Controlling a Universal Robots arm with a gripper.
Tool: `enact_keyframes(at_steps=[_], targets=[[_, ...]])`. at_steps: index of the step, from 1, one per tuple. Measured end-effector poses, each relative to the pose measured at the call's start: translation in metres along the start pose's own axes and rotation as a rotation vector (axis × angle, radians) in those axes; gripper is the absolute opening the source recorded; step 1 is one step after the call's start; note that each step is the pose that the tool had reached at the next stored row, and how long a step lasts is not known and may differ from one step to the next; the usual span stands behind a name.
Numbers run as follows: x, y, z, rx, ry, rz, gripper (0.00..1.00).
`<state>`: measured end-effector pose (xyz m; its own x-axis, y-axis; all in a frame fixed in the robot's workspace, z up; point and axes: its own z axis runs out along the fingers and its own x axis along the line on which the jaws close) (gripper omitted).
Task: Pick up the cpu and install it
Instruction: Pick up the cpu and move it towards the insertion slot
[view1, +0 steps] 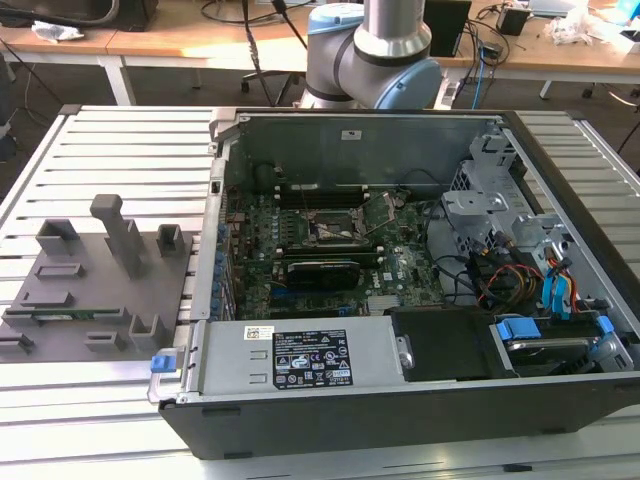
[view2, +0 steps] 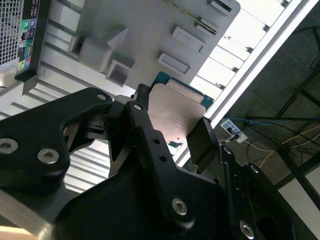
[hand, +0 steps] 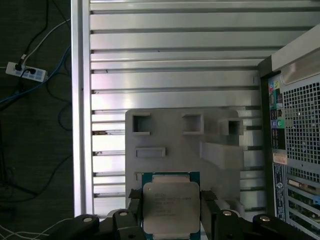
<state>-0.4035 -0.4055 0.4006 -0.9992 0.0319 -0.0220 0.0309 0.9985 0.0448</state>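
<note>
The cpu (hand: 171, 207) is clamped by its edges in the gripper (hand: 171, 200), jaws closed to its width, over the grey fixture tray (view1: 60, 300), which lies at nine o'clock from the computer case (view1: 400, 415) in the exterior view. Pick-up looks done; installing calls for squaring it over the socket (view1: 338, 232).

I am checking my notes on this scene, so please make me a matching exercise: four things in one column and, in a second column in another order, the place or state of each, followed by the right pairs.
Things
1. cpu
2. grey fixture plate
3. power strip
4. computer case

Places or states
A. lies flat on the slotted table, beside the case
B. side open, motherboard showing
C. gripped by the claw
D. on the dark floor, off the table

Pairs: 1-C, 2-A, 3-D, 4-B
</note>
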Motion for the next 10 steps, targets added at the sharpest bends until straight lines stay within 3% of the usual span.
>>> enact_keyframes(at_steps=[10], targets=[[-0.017,0.0006,0.0004,0.0,0.0,0.0,0.55]])
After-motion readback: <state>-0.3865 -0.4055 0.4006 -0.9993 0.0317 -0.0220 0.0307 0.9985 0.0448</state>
